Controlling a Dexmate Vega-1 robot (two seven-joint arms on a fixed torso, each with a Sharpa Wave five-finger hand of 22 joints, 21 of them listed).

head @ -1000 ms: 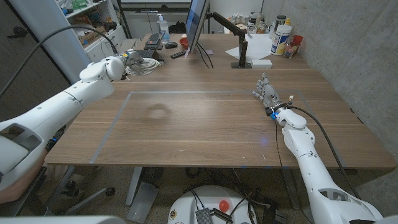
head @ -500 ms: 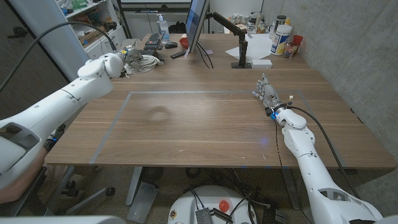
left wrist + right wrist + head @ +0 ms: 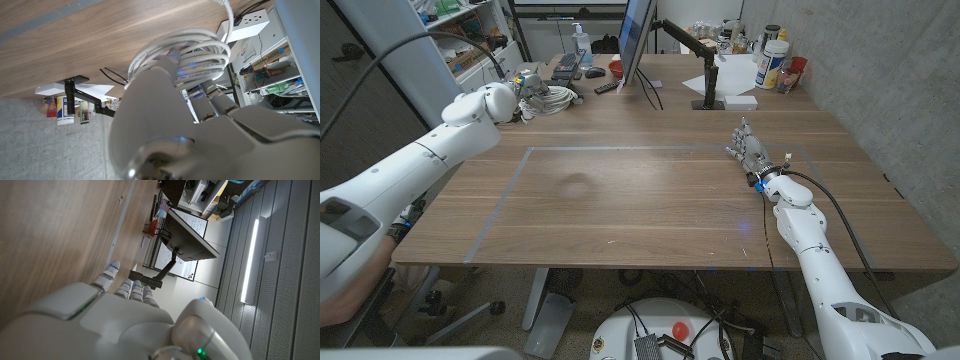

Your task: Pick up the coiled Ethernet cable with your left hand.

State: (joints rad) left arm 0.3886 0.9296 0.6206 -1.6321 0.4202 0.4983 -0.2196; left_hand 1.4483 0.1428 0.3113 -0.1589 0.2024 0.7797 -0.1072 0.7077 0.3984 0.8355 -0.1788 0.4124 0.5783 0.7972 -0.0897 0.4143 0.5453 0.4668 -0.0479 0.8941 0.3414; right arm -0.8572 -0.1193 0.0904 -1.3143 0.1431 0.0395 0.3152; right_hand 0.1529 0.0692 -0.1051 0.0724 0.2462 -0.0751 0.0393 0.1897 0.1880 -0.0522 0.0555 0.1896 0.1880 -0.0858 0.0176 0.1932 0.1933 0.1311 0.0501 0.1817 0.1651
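Observation:
The coiled white Ethernet cable [image 3: 552, 98] is at the table's far left, next to my left hand [image 3: 523, 93]. In the left wrist view the coil [image 3: 200, 55] loops around the fingers of my left hand [image 3: 170, 115], which grips it, with one loose end trailing towards the table edge. My right hand [image 3: 750, 152] hovers above the wood at the right side of the table, fingers stretched out side by side and holding nothing. The right wrist view shows the back of that hand [image 3: 125, 310] over bare wood.
Behind the coil lie a keyboard [image 3: 567, 66], a black remote [image 3: 606, 88] and a red bowl [image 3: 616, 68]. A monitor [image 3: 635, 40] stands at the back middle, with a black stand [image 3: 710, 85] and bottles [image 3: 772, 62] at the back right. A taped rectangle [image 3: 520, 170] marks the table's middle.
My left arm has risen slightly, and the coil has shifted a little with the hand. My right hand has stayed put.

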